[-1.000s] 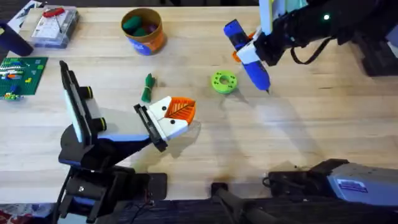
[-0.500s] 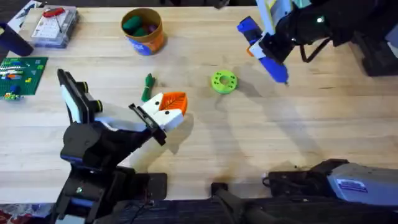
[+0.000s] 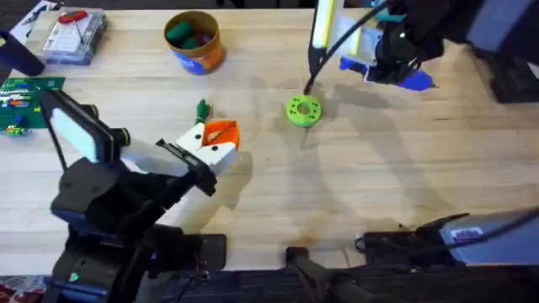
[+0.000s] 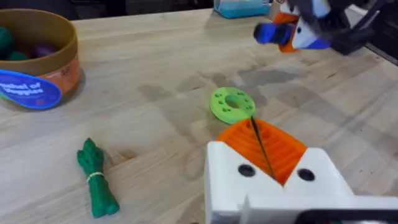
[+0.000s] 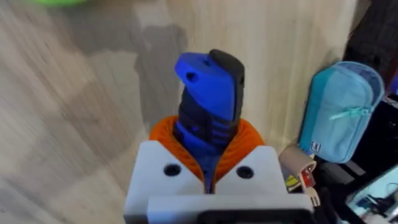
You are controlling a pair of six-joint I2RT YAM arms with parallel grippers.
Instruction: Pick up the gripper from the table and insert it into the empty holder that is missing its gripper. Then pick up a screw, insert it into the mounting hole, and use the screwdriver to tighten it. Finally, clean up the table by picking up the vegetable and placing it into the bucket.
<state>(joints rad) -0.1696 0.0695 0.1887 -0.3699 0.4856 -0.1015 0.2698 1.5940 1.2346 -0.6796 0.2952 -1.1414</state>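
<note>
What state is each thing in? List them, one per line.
Screwdriver: clamped in the right gripper, off the table.
Left gripper: shut, empty, near the vegetable.
Vegetable: lying on the table, outside the bucket.
Bucket: upright, toy pieces inside.
Green ring: flat on the table.

Vegetable (lying flat) beside bucket
</note>
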